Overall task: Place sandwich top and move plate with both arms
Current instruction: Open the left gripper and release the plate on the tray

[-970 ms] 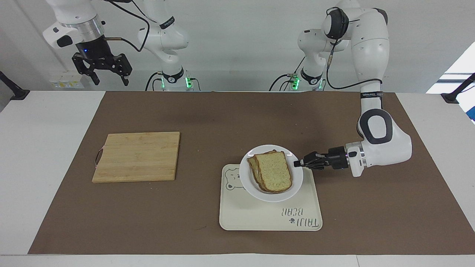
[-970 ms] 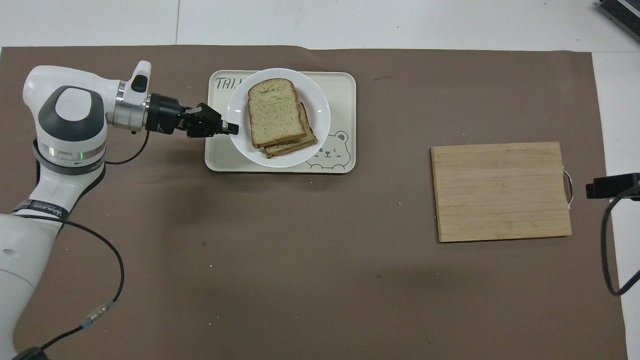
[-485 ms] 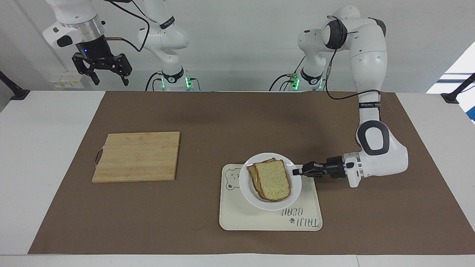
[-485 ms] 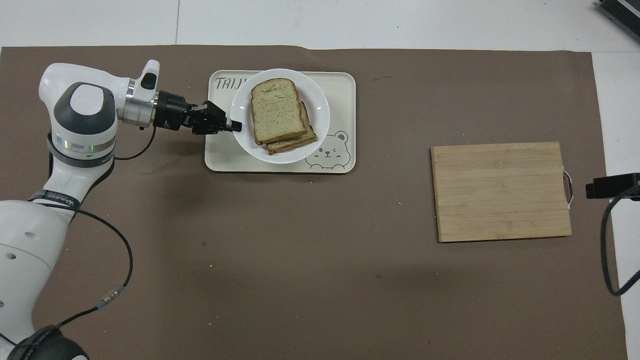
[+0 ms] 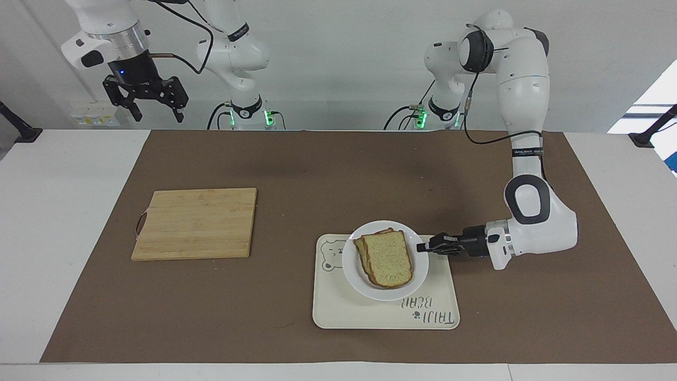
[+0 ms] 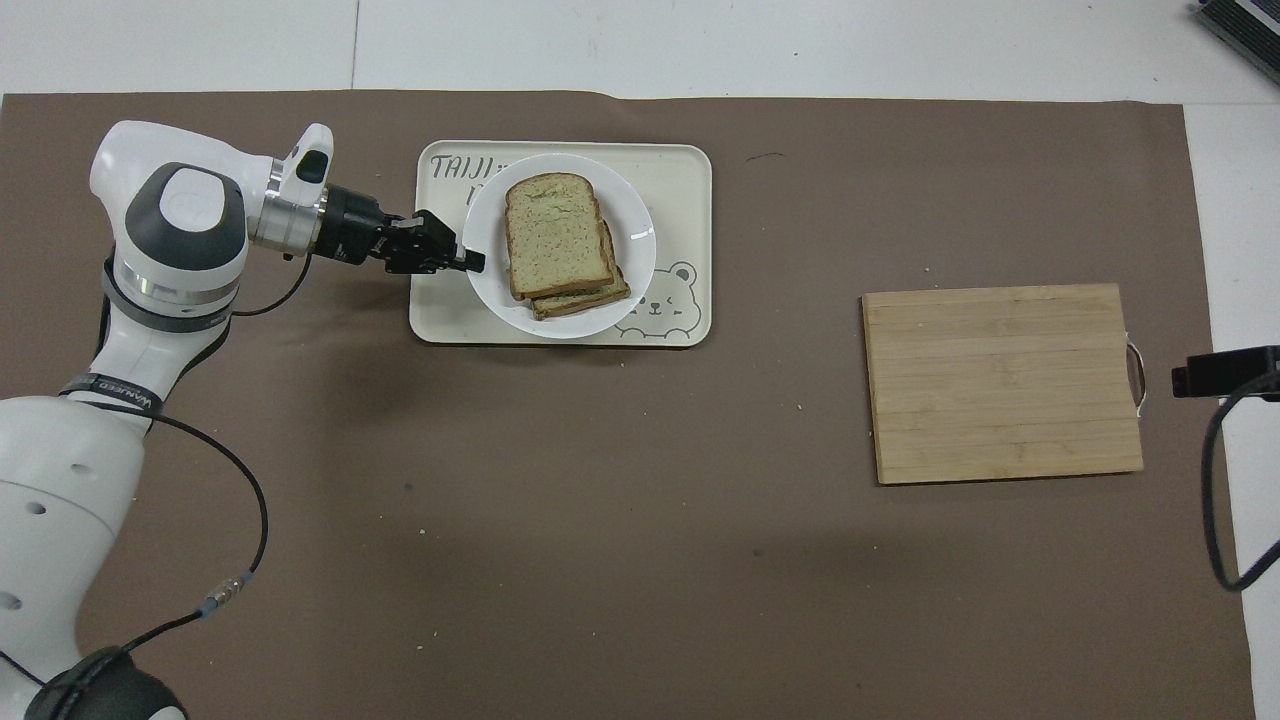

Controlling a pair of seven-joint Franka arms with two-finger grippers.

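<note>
Now the plate [image 5: 385, 288] is coming down just above the tray [image 5: 338, 312], lower centre of the facing frame, sandwich top [image 5: 389, 258] riding on it. The left gripper [image 5: 421, 247] stays pinched on its rim (release looks next); the right gripper [image 5: 157, 110] waits wide open, upper left.

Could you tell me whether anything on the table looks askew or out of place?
Only slightly: the sandwich top sits skewed on the slice beneath, whose crust edge shows, and the plate is held off-centre above the tray, covering its lettering.
</note>
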